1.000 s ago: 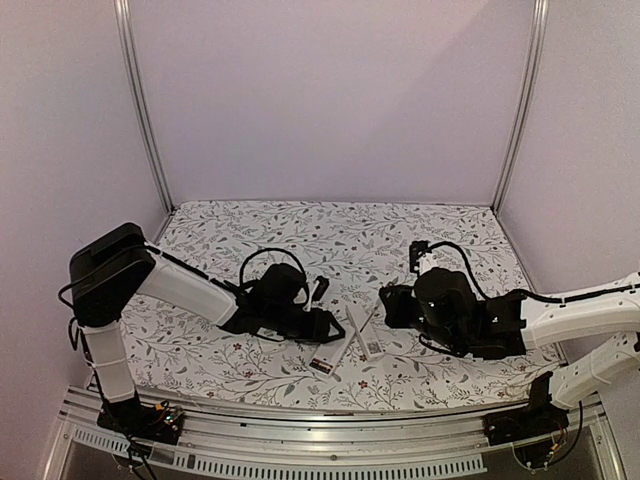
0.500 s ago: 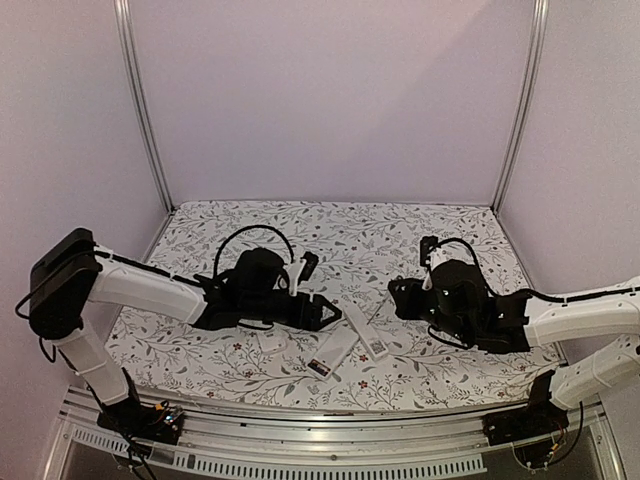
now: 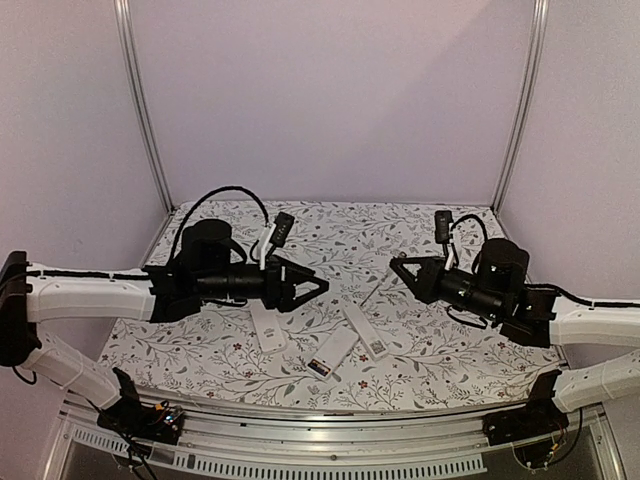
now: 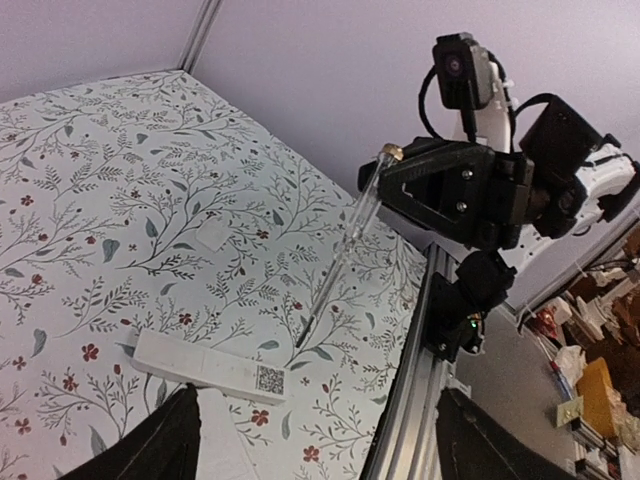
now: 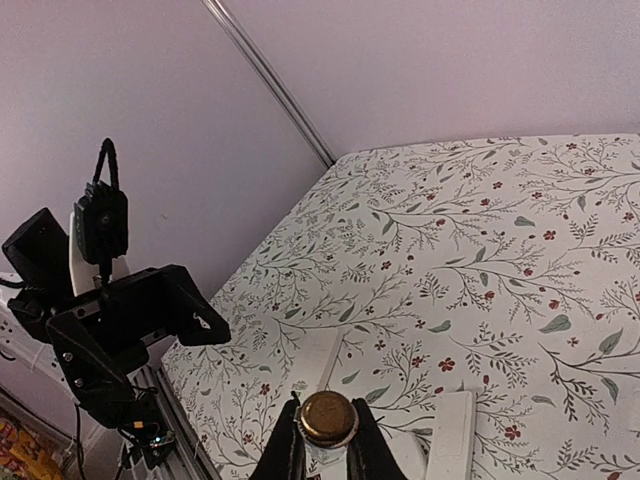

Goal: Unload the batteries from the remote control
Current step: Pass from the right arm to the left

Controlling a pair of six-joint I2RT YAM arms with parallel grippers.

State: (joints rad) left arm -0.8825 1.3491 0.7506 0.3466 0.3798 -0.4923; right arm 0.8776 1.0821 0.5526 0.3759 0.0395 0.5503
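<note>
Three white remote pieces lie at the table's front centre: one on the left [image 3: 267, 328], one in the middle with a dark end [image 3: 335, 350], and one with a QR label [image 3: 364, 332] [image 4: 210, 365]. No batteries show in any view. My left gripper [image 3: 310, 287] [image 4: 320, 425] is open and empty, raised above and left of the remotes. My right gripper [image 3: 400, 270] [image 5: 326, 450] is shut on a long thin clear tool with a brass cap [image 5: 328, 419] [image 4: 340, 255], its tip slanting down towards the table [image 3: 374, 292].
The floral table cover [image 3: 330, 235] stretches to the purple back wall. A small white square [image 4: 213, 237] lies on it. The aluminium front rail [image 3: 330, 425] runs along the near edge. Metal posts [image 3: 140, 100] stand at the back corners.
Both arms have lifted and drawn back from the remotes, the left to the left, the right to the right with the tool. The left remote piece is now uncovered.
</note>
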